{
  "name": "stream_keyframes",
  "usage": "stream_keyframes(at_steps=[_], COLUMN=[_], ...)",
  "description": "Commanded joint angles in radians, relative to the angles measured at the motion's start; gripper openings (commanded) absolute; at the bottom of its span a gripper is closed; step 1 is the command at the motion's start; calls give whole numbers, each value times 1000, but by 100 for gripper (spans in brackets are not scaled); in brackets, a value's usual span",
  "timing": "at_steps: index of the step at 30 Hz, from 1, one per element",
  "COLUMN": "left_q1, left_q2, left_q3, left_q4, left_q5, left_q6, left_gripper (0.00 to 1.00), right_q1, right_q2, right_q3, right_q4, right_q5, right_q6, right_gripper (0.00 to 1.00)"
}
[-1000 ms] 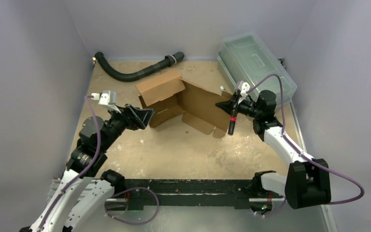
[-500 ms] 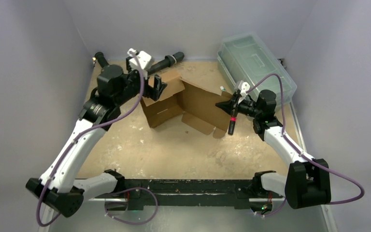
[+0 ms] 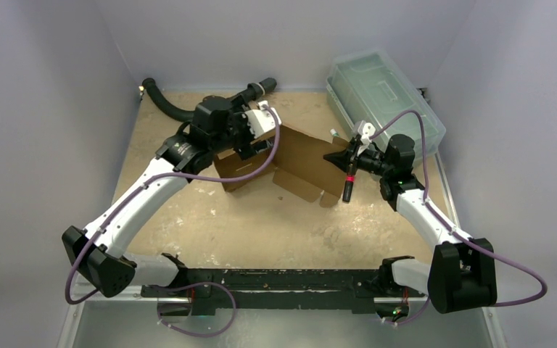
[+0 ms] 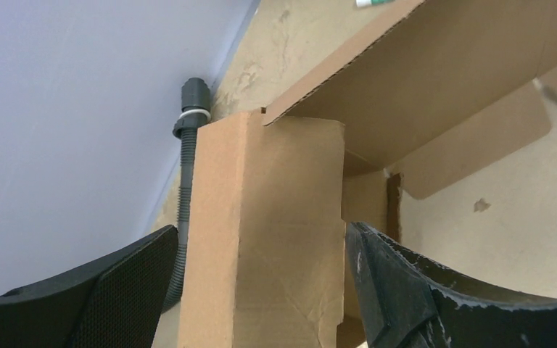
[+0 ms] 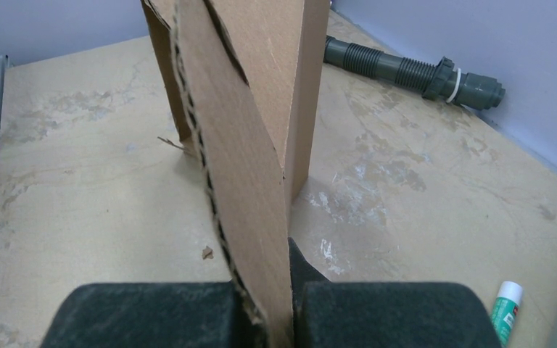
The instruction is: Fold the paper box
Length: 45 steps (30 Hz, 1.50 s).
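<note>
The paper box (image 3: 304, 156) is a brown cardboard sheet, partly folded, at the table's middle back. My left gripper (image 3: 246, 143) reaches over its left part and is open. In the left wrist view an upright flap (image 4: 268, 217) stands between the open gripper's (image 4: 261, 239) fingers; a gap shows on the flap's left side. My right gripper (image 3: 336, 156) is shut on the box's right edge. The right wrist view shows the corrugated panel (image 5: 261, 94) pinched between the closed pads of that gripper (image 5: 275, 308).
A black ribbed hose (image 3: 178, 112) lies along the back wall, behind the box. A clear greenish lidded bin (image 3: 381, 90) stands at the back right. A small white-capped green tube (image 5: 506, 308) lies on the table near the right gripper.
The left arm has swung from the box's front left round to the back and over its left flap, and its jaws have widened. The right arm and its grip are unchanged.
</note>
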State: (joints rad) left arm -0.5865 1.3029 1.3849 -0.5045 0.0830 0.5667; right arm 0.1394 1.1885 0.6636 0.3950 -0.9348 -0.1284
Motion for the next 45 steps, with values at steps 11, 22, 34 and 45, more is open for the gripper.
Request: stream_keyframes(at_steps=[11,22,34,45], left_q1=[-69,-67,-68,-68], left_q2=[39,86,61,17], left_q3=[-53,-64,-151,-245], left_q4=[120,93,213,334], left_q5=[-321,-305,-440,-468], left_q6=[231,202,259,296], left_gripper=[85,84,64,52], right_q1=[6,5,6,6], right_q2=[-7,-15,-14,-7], right_q3=[41,42,41,37], right_q4=[-2,-2,-1,16], right_q5=[-27,-28,-34,-56], right_q6=[-5,-2,1,16], right_gripper=[0,0,0,0])
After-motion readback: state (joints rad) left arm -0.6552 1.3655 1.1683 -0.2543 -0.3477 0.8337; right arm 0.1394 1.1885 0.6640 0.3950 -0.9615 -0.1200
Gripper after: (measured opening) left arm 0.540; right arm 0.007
